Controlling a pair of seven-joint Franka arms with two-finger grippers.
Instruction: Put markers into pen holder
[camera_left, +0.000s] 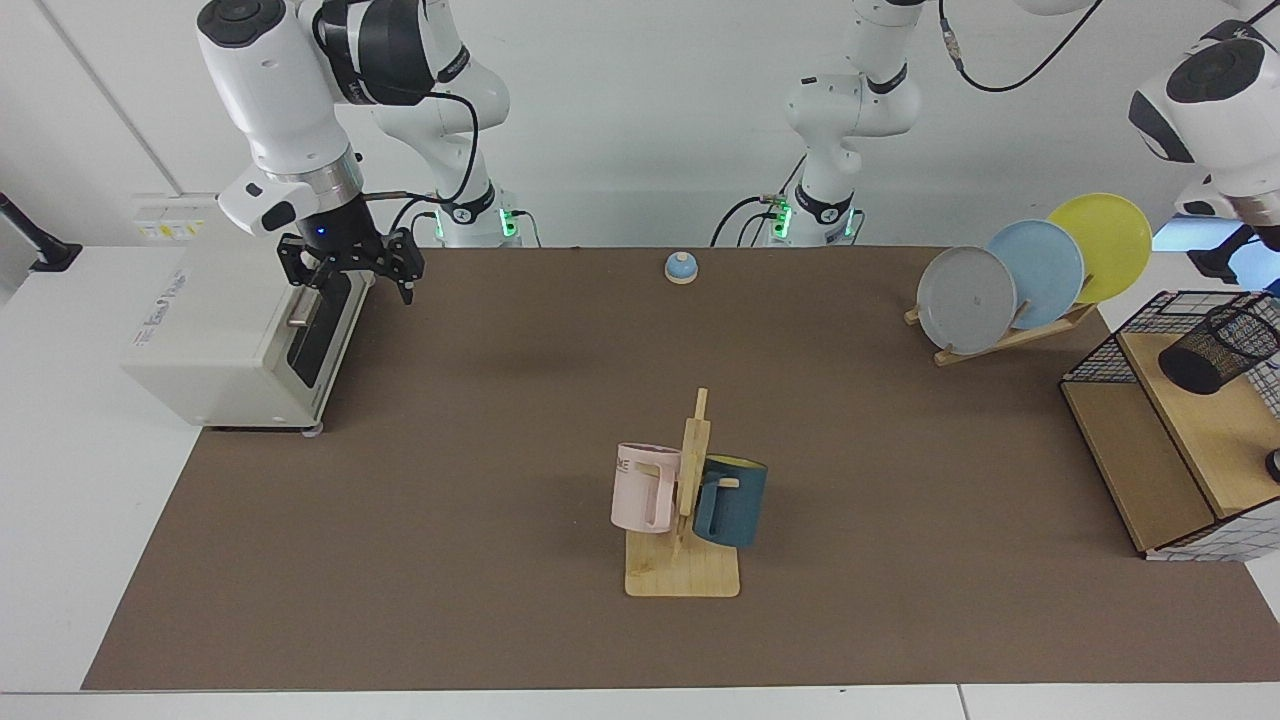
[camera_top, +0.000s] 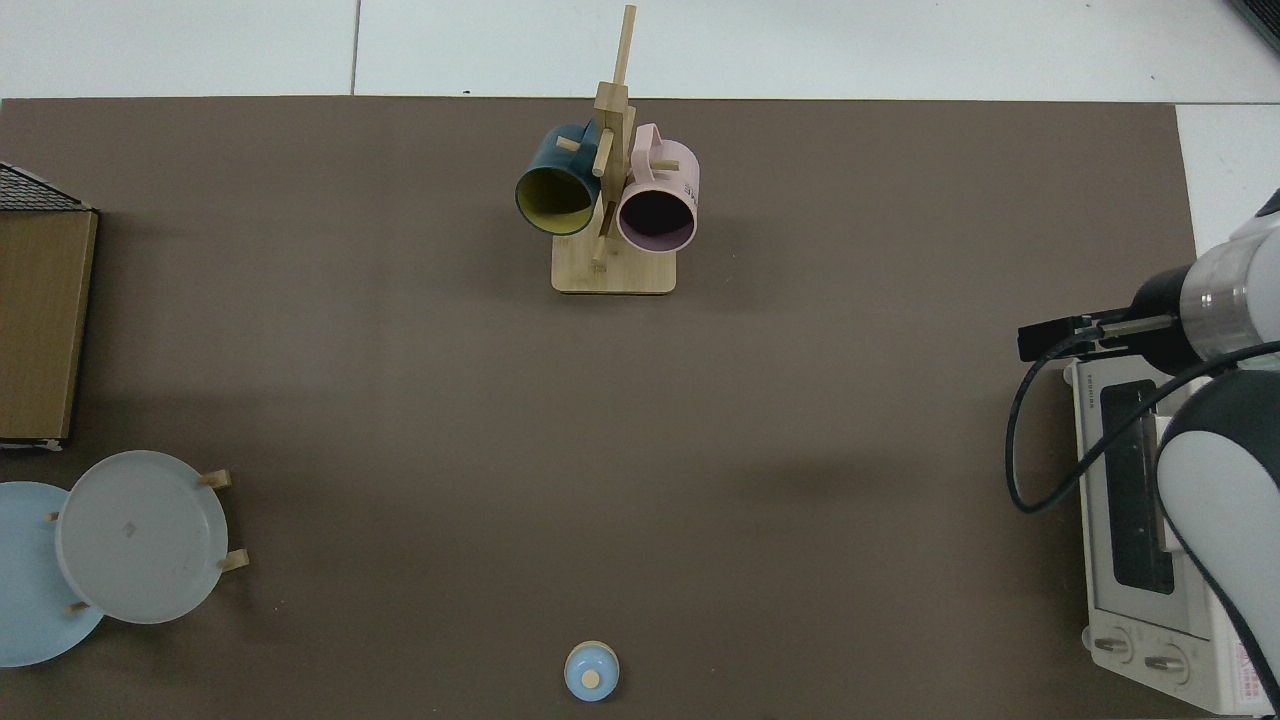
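- Facing view: the right gripper (camera_left: 352, 281) hangs with its fingers spread wide and nothing between them, just above the front top edge of the white toaster oven (camera_left: 235, 335), at the far corner of the brown mat (camera_left: 500, 420).
- Facing view: the left gripper is cut off by the frame edge, so its state cannot be told; only a white section of the left arm (camera_left: 1210, 110) and part of the black gripper show, high above the wire basket (camera_left: 1180, 420) with wooden shelves.
- Facing view: the pen holder (camera_left: 1218, 348), a small black mesh cup, lies tilted on the basket's upper wooden shelf, below that left arm and clear across the mat from the right gripper. No marker can be made out here.
- Facing view: well apart from the right gripper, at mid-mat, a wooden mug rack (camera_left: 685, 530) carries a pink mug (camera_left: 643, 487) and a dark blue mug (camera_left: 731, 501); a small blue bell (camera_left: 681, 267) sits by the far edge, and grey, blue and yellow plates lean in a plate rack (camera_left: 1035, 275) just beside the basket.
- Top view: the right gripper (camera_top: 1045, 338) pokes in over the mat's edge beside the toaster oven (camera_top: 1150, 520), its opening not readable from this angle.
- Top view: the mug rack (camera_top: 612, 215), the bell (camera_top: 591, 671) and the plate rack (camera_top: 135, 540) stand apart from the gripper across the mat; only a corner of the wire basket (camera_top: 40, 300) is in frame, and neither pen holder nor marker is seen.
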